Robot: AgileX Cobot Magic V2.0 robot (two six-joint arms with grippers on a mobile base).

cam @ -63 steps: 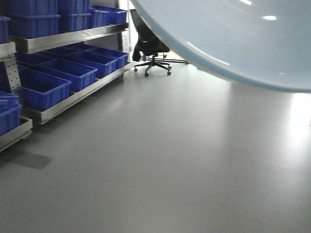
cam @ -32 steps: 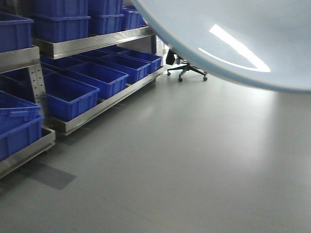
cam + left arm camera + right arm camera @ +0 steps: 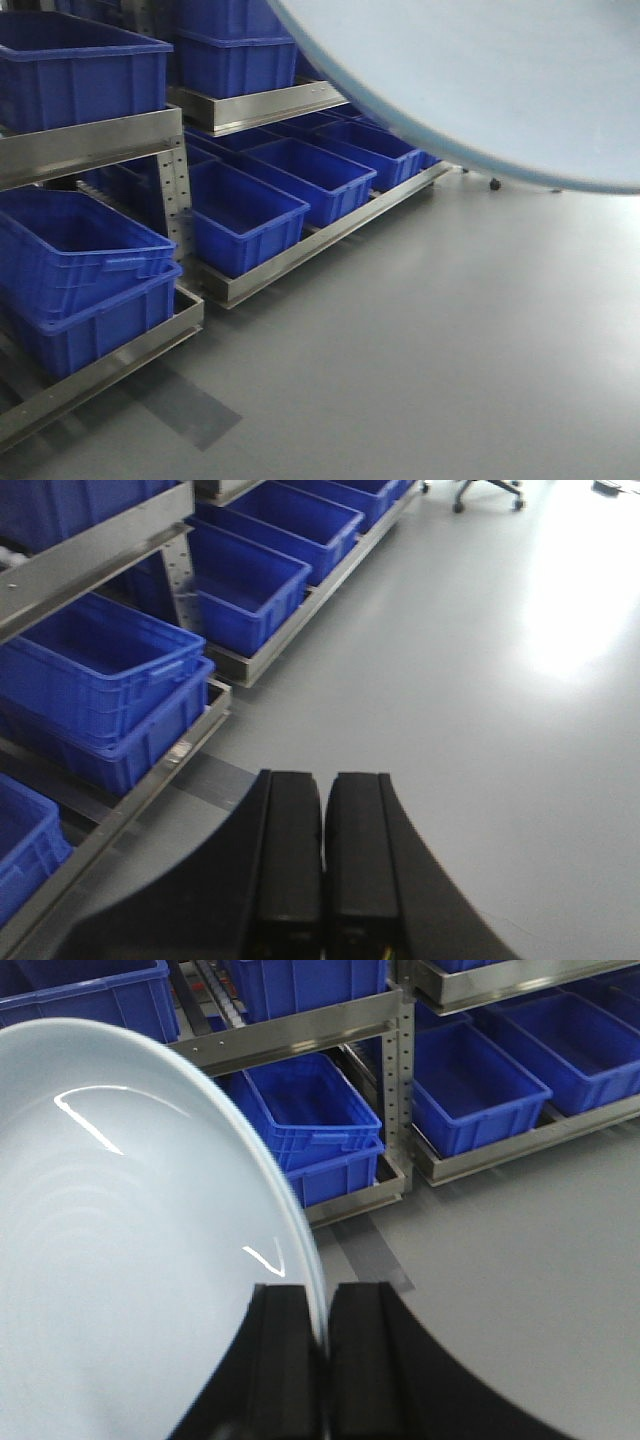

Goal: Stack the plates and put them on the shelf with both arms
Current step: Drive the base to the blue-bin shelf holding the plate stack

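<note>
Right gripper [image 3: 325,1355] clamped tight on rim of plate [image 3: 130,1260]; plate filled left of wrist view and top right of front view. Left gripper [image 3: 325,860] pressed closed, empty, above grey floor [image 3: 480,730]. Beyond, blue crates [image 3: 80,70] sat on steel shelf [image 3: 90,148].

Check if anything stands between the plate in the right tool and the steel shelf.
Nothing stands on the floor between the plate, clamped by its rim in the right tool, and the shelf. But blue crates sit on every shelf level in view, with a bare spot between crates on the upper level.
</note>
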